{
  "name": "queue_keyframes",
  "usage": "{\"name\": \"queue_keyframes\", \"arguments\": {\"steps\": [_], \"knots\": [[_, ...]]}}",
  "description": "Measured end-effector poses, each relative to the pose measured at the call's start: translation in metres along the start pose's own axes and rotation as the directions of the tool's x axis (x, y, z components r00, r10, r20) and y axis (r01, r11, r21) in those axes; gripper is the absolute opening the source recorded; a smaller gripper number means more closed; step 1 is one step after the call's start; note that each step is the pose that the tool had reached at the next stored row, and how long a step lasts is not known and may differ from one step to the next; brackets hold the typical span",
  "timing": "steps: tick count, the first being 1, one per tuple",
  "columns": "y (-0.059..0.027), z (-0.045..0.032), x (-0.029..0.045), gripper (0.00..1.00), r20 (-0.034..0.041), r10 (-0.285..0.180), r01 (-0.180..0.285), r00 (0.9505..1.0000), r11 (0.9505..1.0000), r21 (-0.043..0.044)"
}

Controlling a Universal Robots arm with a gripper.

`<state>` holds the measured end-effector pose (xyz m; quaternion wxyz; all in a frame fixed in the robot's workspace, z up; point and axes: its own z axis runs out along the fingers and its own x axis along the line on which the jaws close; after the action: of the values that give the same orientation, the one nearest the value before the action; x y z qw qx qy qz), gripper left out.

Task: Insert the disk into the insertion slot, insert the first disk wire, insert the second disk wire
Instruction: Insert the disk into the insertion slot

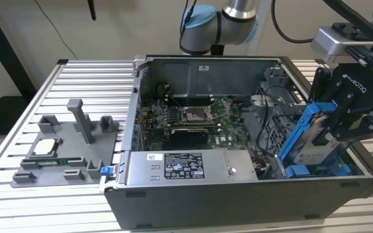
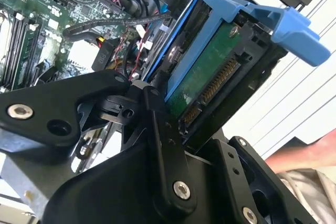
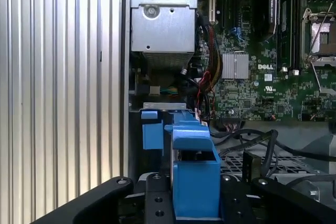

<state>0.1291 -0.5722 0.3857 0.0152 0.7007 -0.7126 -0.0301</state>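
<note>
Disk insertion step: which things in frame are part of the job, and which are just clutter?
Job:
- gripper, shut on the disk
- the insertion slot

Lying about:
- power supply box
- CPU socket
- grey fixture tray, on the exterior view's left

Disk (image 1: 317, 145): silver metal face, dull sheen. Its underside is a green circuit board in the second wrist view.
Carrier frame (image 3: 195, 182): bright blue plastic, smooth, slightly glossy.
Gripper (image 1: 337, 127): matt black, shiny metal screw heads.
Computer case (image 1: 238, 206): dark grey painted metal, matt.
Power-supply box (image 1: 238, 167): bare grey sheet metal, white paper sticker (image 1: 182, 165).
Table (image 1: 89, 82): ribbed pale metal, satin.
</note>
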Motion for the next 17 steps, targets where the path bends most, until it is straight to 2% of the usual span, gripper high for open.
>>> {"name": "queue_keyframes", "arguments": {"steps": [8,9,13,17], "knots": [[-0.0001,0.0003,0.0,0.0,0.0,0.0,0.0,1.0,1.0,0.0002],[-0.0001,0.0003,0.0,1.0,0.0,0.0,0.0,1.0,1.0,0.0],[0.0001,-0.0019,0.0,1.0,0.0001,0.0,0.0,1.0,1.0,0.0],[0.0006,-0.0091,-0.0002,1.0,0.0001,0.0,0.0,1.0,1.0,0.0]]}}
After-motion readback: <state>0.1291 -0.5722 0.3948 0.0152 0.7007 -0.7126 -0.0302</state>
